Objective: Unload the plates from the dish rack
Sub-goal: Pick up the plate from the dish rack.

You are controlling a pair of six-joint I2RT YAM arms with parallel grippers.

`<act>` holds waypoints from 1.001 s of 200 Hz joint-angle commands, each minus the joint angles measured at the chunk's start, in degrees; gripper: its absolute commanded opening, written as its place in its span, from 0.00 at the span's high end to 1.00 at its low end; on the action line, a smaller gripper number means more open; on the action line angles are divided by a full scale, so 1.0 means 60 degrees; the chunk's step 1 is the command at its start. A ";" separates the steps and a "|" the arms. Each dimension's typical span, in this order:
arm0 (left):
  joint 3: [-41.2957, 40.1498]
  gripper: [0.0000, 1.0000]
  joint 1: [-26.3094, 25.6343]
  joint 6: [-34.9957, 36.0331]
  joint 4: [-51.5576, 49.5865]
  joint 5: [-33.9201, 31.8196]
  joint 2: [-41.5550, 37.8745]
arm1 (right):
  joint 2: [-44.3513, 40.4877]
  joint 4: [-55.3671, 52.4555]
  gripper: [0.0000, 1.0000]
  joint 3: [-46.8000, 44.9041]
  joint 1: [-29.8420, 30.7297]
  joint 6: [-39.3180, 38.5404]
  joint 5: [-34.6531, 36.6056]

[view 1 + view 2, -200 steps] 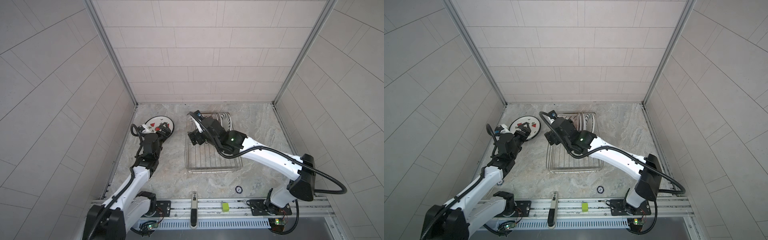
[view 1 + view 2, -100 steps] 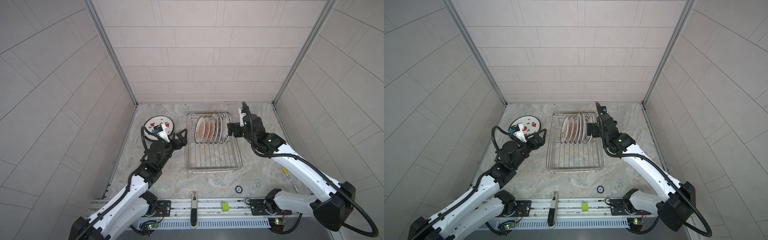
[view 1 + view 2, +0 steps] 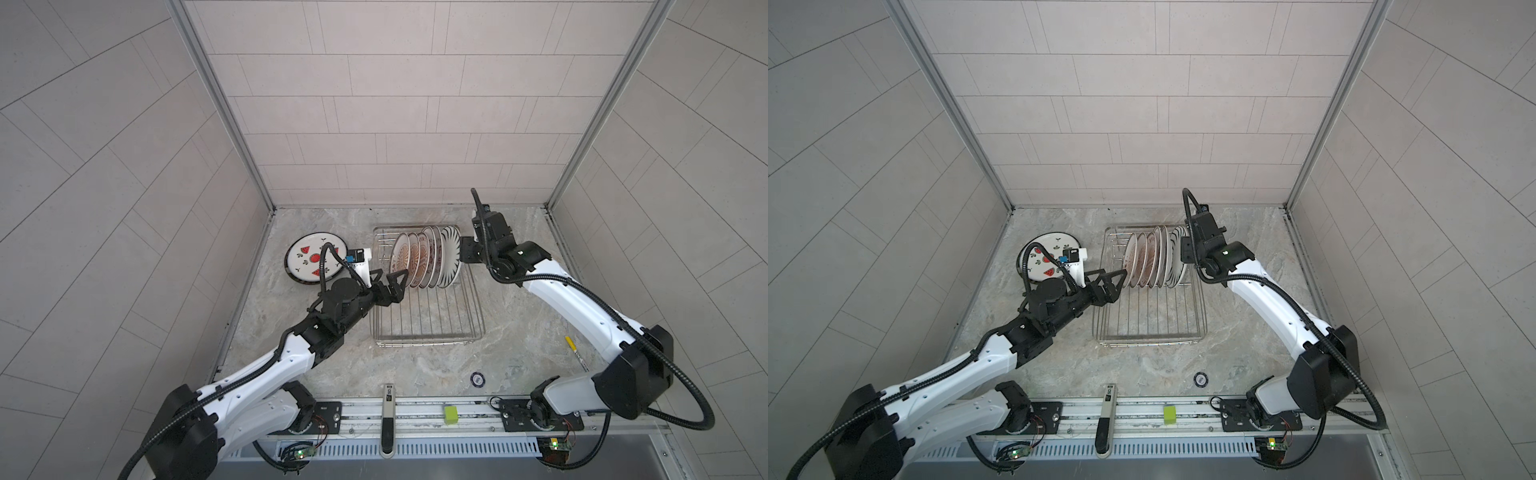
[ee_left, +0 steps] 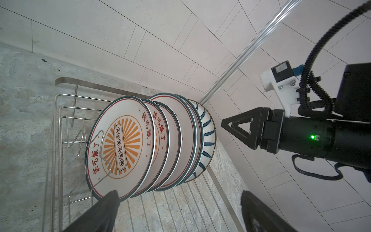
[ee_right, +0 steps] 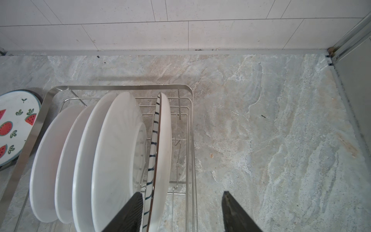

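Dish rack [image 3: 430,328] mid-frame on surface [image 3: 519,332]; plates [image 3: 424,259] upright in its upper end. Left jaws wide open, empty, at row's left end. Right jaws part-open, just short of striped plate [image 5: 160,160], not clamped.

A small round disc [image 3: 477,379] and yellow stick [image 3: 569,343] lie on marble tabletop [image 3: 519,316].

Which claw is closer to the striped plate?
Right. The right gripper is just short of the rim of the striped plate; the left gripper is at the row's opposite end, by the sunburst plate.
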 commanded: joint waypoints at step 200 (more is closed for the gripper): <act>-0.0326 0.00 -0.0281 -0.0364 0.1926 -0.0277 0.1196 | 0.2427 -0.0587 0.75 0.1664 0.0725 0.0921 0.1716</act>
